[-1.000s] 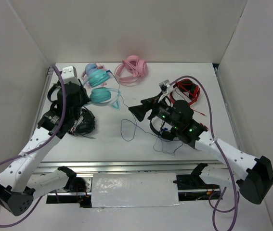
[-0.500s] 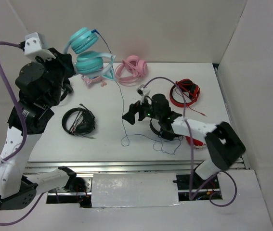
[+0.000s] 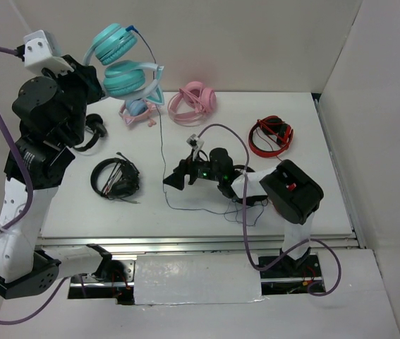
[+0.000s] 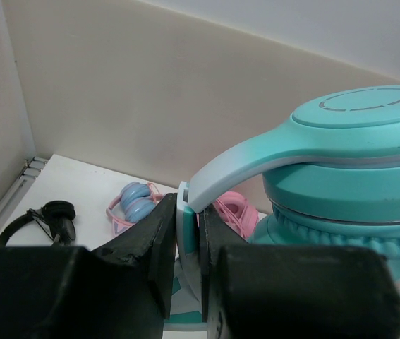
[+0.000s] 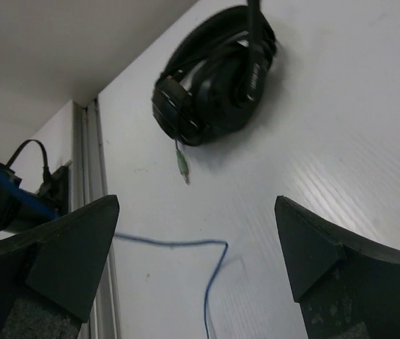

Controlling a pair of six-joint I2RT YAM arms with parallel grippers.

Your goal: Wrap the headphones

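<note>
The teal headphones (image 3: 123,62) hang in the air at the upper left, held by my left gripper (image 3: 99,79). In the left wrist view my left gripper (image 4: 188,233) is shut on their pale headband (image 4: 207,187), with a teal cup (image 4: 358,134) to the right. Their thin dark-blue cable (image 3: 162,145) drops from the cups to the table and trails right. My right gripper (image 3: 173,180) is open, low over the table, right beside the hanging cable. In the right wrist view the cable (image 5: 210,282) lies between and below my right gripper (image 5: 196,205); nothing is held.
A black headset (image 3: 115,178) lies left of my right gripper, also in the right wrist view (image 5: 214,78). The pink-banded pair with blue cups (image 3: 137,109), the all-pink pair (image 3: 194,102), a red pair (image 3: 270,136) and another black headset (image 3: 94,133) lie around. White walls enclose the table.
My left arm lifted the teal headphones off the table and up to the left, drawing the cable up. My right gripper moved left along the table toward the hanging cable.
</note>
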